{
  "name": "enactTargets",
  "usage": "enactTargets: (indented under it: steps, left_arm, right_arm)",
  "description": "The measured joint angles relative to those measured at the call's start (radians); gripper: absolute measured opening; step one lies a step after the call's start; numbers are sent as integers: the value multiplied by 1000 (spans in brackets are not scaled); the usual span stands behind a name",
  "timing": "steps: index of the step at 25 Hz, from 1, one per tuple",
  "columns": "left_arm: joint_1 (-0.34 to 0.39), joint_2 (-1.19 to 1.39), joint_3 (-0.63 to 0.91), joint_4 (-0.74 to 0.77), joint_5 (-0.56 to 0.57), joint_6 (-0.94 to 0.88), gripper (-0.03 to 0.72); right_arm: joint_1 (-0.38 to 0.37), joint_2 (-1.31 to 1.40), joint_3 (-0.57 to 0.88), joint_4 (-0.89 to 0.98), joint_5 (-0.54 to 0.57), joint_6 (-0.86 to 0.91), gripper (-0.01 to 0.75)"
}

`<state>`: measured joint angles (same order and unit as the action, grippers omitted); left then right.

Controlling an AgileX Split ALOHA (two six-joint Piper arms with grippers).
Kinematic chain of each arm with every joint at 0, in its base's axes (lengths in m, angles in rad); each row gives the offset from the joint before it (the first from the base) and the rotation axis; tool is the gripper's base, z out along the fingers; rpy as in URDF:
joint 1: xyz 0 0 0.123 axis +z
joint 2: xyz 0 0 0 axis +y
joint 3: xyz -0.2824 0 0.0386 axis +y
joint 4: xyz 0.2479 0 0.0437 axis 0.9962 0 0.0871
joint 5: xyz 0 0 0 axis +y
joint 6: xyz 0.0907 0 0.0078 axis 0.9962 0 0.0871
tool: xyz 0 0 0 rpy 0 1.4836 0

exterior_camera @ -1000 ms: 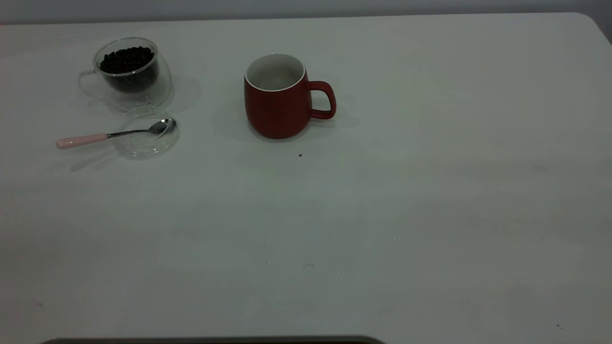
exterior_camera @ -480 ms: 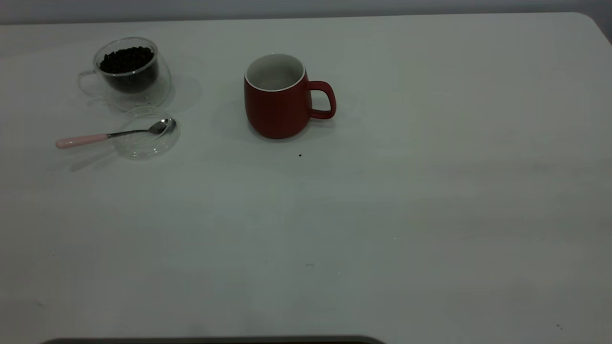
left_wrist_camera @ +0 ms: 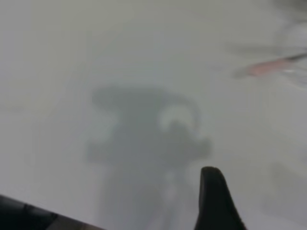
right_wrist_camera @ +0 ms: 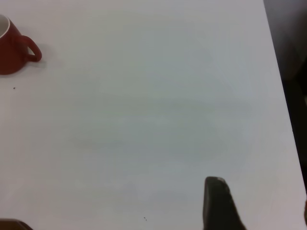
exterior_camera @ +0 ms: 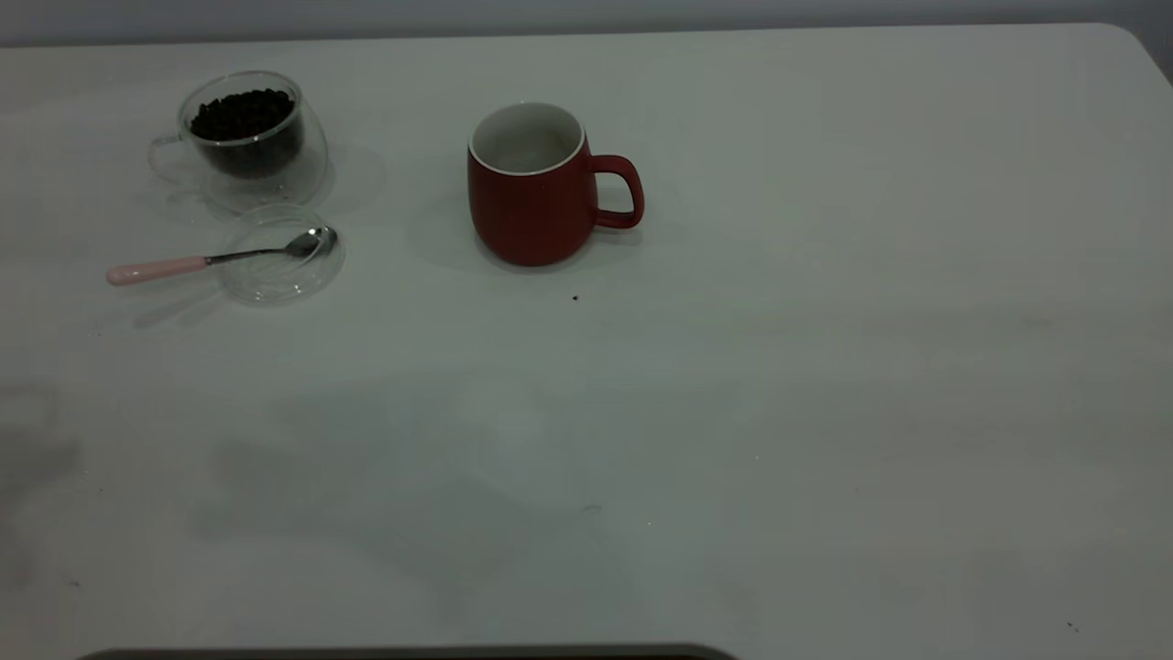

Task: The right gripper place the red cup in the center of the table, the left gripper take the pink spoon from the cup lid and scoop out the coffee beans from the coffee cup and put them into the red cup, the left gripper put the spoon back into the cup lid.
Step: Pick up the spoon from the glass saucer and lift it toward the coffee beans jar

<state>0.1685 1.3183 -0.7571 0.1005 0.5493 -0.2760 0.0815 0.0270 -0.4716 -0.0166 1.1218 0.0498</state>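
Red cup (exterior_camera: 531,188) sits mid-worktop (exterior_camera: 825,367); pink spoon (exterior_camera: 215,259) lies left of it, handle pointing away, nearer left claw (left_wrist_camera: 214,201). Claw state: cannot tell.

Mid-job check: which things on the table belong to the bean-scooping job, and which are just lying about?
Job:
red cup
coffee cup with coffee beans
cup lid
pink spoon, bowl resting in the lid
left end effector

Lying about:
only a dark speck on the table
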Motion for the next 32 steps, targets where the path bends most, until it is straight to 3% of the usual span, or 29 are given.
enactTargets:
  steps: [5,12,18,22,27,32]
  left_arm:
    - [151,312,-110,-138,-28,141,505]
    - [264,625,-215,-581,-18,671,505]
    - [365,872,-342,-995,181,1150,505]
    - [377,973,-374,-1202,259,1361,505]
    - [378,998,-377,-1275,253,1467,510]
    - [378,1022,-378,-1288,253,1477,598]
  right_arm:
    - [0,0,0,0,0,0,452]
    - [0,0,0,0,0,0,452]
    - [0,0,0,0,0,0,452]
    - [0,0,0,0,1,0,452]
    - [0,0,0,0,1,0,452]
    - [0,0,0,0,1,0,452]
